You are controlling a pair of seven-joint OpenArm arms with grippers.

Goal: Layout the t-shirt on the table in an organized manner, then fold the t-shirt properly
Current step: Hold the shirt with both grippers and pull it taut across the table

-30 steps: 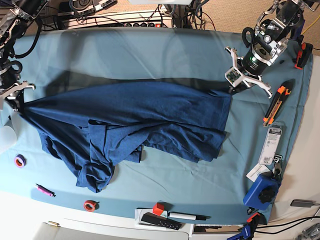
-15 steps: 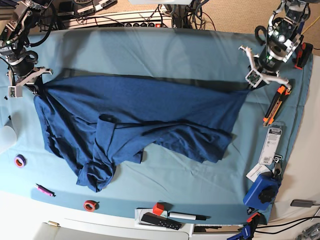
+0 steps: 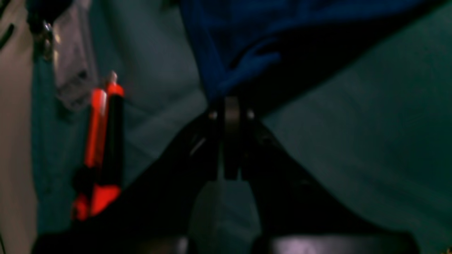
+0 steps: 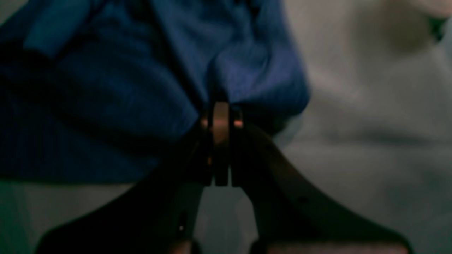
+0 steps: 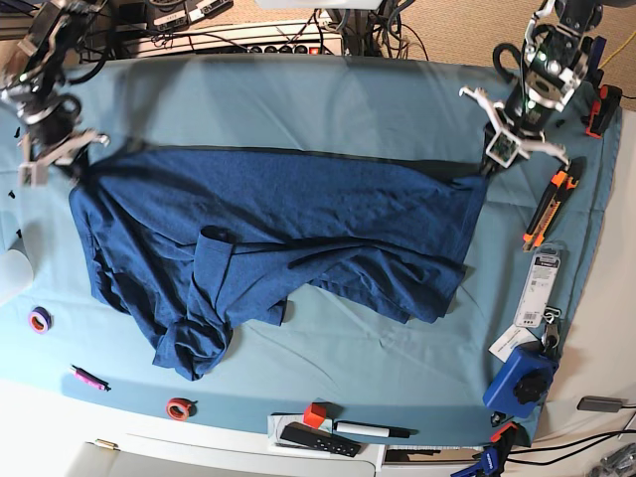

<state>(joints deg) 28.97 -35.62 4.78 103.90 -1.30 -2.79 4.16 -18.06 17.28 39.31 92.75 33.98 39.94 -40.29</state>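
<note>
One t-shirt (image 5: 288, 234) sprawls across the middle of the table (image 5: 298, 99), stretched wide and rumpled toward seven o'clock. Left gripper (image 5: 494, 157), at two o'clock, is pinched tight on its corner; right gripper (image 5: 72, 164), at ten o'clock, is clamped on the opposite corner. An orange cutter (image 5: 550, 205) lies near three o'clock.

We find the t-shirt (image 5: 278, 238) spread across the middle of the table (image 5: 298, 99), its far corners pinched by the right gripper (image 5: 72, 171) (base view's left) and left gripper (image 5: 494, 164). A utility knife (image 5: 550, 206) lies just right of it; a remote (image 5: 318, 438) sits at the near edge.
</note>
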